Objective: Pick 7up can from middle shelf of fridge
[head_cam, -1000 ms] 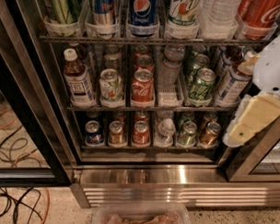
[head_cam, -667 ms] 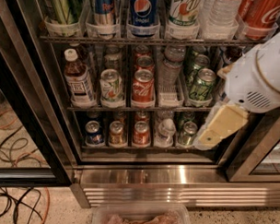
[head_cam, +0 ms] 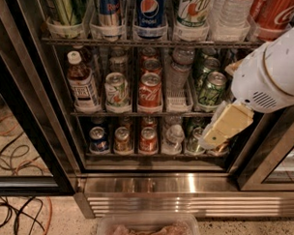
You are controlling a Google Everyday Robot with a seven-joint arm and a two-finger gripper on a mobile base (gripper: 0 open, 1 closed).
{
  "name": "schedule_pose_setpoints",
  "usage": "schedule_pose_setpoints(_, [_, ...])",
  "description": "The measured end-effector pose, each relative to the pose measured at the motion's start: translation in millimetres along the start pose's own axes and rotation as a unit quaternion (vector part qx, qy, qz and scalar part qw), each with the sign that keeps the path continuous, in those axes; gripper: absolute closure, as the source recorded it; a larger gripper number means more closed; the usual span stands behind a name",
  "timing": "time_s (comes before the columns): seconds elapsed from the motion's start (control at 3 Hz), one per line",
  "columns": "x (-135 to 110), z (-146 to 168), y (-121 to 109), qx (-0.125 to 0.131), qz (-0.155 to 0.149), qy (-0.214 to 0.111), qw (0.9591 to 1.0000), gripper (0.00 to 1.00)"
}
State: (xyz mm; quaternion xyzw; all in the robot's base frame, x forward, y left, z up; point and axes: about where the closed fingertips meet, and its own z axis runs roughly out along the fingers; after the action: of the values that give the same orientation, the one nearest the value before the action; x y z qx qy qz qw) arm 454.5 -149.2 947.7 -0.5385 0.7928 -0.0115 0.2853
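Note:
The 7up can (head_cam: 117,91), whitish with green lettering and a silver top, stands at the front of a lane on the middle shelf (head_cam: 137,113) of the open fridge (head_cam: 183,198). It is between a brown-tea bottle (head_cam: 83,83) and a red Coca-Cola can (head_cam: 149,90). My gripper (head_cam: 213,137) is cream-coloured, on a thick white arm (head_cam: 272,65) coming from the upper right. It hangs in front of the right end of the shelves, well right of the 7up can and a little lower. It touches nothing that I can see.
Dark green cans (head_cam: 212,88) and a water bottle (head_cam: 180,74) stand right of the Coca-Cola can. Tall Pepsi (head_cam: 151,8) and other cans fill the rack above. Small cans line the bottom rack (head_cam: 148,139). Cables (head_cam: 15,148) lie on the floor left; a clear plastic tub (head_cam: 148,228) sits below.
The arm has swung left and down from the right edge, so the gripper now hangs in front of the lower right cans. The cans have not moved.

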Motion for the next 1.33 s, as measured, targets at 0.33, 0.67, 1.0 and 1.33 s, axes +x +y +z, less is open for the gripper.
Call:
schedule_pose_setpoints(0.33, [7, 0, 8, -0.011, 0.000, -0.008, 0.9999, 0.00])
schedule_pose_setpoints(0.67, [-17, 10, 37, -0.020, 0.023, -0.051, 0.9982, 0.00])
schedule_pose_setpoints(1.0, [-72, 24, 51, -0.011, 0.042, -0.123, 0.9914, 0.00])
schedule_pose_setpoints(1.33, [-127, 28, 54, 0.003, 0.045, -0.186, 0.9815, 0.00])
